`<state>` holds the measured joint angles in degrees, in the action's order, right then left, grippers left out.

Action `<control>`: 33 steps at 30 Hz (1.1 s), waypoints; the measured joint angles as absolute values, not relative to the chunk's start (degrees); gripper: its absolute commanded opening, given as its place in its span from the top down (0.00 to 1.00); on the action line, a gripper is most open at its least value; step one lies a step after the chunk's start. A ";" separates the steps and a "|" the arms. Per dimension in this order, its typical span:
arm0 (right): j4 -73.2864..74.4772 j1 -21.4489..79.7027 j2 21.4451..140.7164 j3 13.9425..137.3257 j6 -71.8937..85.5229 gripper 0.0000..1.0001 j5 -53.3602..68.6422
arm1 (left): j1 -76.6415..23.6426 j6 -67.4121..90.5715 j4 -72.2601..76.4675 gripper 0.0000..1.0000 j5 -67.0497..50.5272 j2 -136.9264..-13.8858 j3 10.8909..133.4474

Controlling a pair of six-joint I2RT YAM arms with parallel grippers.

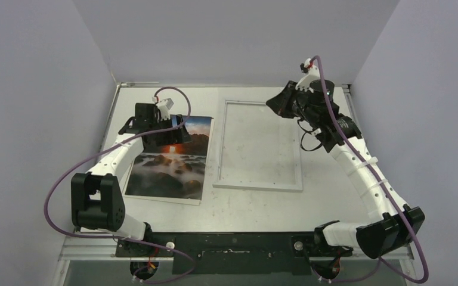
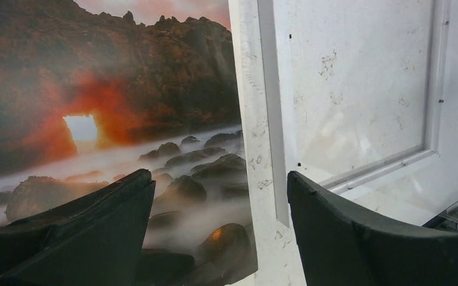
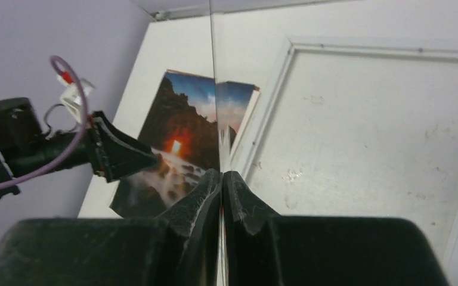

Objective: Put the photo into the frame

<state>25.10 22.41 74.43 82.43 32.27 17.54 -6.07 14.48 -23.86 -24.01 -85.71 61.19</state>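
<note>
Photo (image 1: pixel 170 164) lies flat just beside the frame (image 1: pixel 259 185), on its left. We see our left gripper (image 2: pixel 219 175) above the photo's far half, jaws wide apart. Over the frame's far right corner, our right gripper (image 3: pixel 222 174) pinches a thin clear pane (image 3: pixel 213 89).

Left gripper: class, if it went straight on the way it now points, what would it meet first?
Probably the photo, near its edge: the left gripper, fingers open, aims down at it, just beside a rail of the frame. Depth is unclear.
</note>
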 measured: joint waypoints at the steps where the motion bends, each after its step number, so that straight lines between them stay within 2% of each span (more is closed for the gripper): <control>1: 23.29 20.95 73.76 78.81 32.27 0.95 18.13 | -6.22 14.33 -23.79 0.21 -23.99 -85.69 61.12; 7: 17.56 16.71 78.52 62.94 32.45 0.95 22.52 | -6.44 13.39 -23.79 0.21 -23.59 -85.49 60.60; 11: 17.72 15.62 81.76 60.42 32.36 0.95 22.48 | -6.44 12.73 -23.79 0.21 -23.07 -85.08 59.70; 14: 18.79 15.77 81.76 64.14 31.94 0.95 22.24 | -6.46 12.60 -23.75 0.21 -22.85 -84.79 59.16; 18: 22.35 18.68 81.91 75.11 30.61 0.95 20.56 | -6.83 12.64 -23.75 0.21 -22.74 -84.79 58.81; 25: 27.73 33.34 84.42 94.43 25.93 0.95 16.75 | -7.55 12.80 -23.53 0.21 -22.72 -84.79 58.39; 28: 28.32 35.97 83.85 96.18 25.52 0.95 18.22 | -7.55 12.80 -23.49 0.21 -22.41 -84.79 58.39; 33: 27.55 33.41 82.06 93.84 27.05 0.95 22.50 | -7.46 12.86 -23.40 0.21 -21.23 -84.82 58.39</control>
